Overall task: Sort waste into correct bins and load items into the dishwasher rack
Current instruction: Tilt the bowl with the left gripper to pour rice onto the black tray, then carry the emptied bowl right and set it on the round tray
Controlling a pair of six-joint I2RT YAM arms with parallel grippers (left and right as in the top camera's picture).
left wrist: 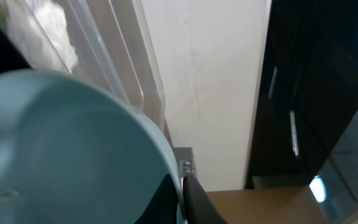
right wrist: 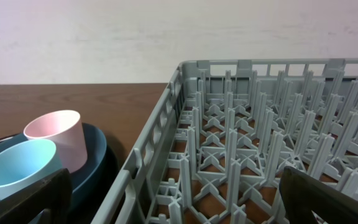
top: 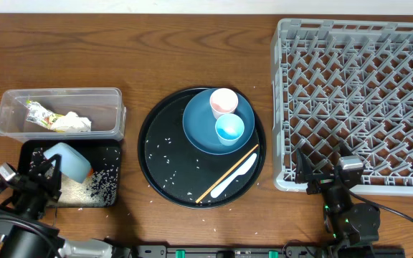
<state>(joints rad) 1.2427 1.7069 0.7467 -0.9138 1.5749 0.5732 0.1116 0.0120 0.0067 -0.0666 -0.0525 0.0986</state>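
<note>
My left gripper point(top: 47, 166) is shut on the rim of the light-blue bowl point(top: 70, 161), which is tipped over the flat black tray point(top: 113, 154). White rice grains point(top: 102, 185) lie in that tray. The left wrist view shows the bowl point(left wrist: 61, 149) pinched between the fingers point(left wrist: 182, 193). The clear tub point(top: 13, 129) holds the green-yellow wrapper point(top: 38, 112) and crumpled white paper point(top: 74, 122). The grey rack point(top: 357, 93) is at the right. My right gripper point(top: 325, 163) is open and empty at its front left corner point(right wrist: 179, 199). An orange-brown lump shows at the bowl's edge.
A big round black tray point(top: 156, 179) in the middle holds the dark-blue plate point(top: 199, 129) with the pink cup point(top: 224, 102) and light blue cup point(top: 229, 129), plus a chopstick point(top: 224, 175), a white knife point(top: 236, 175) and scattered grains point(top: 165, 150).
</note>
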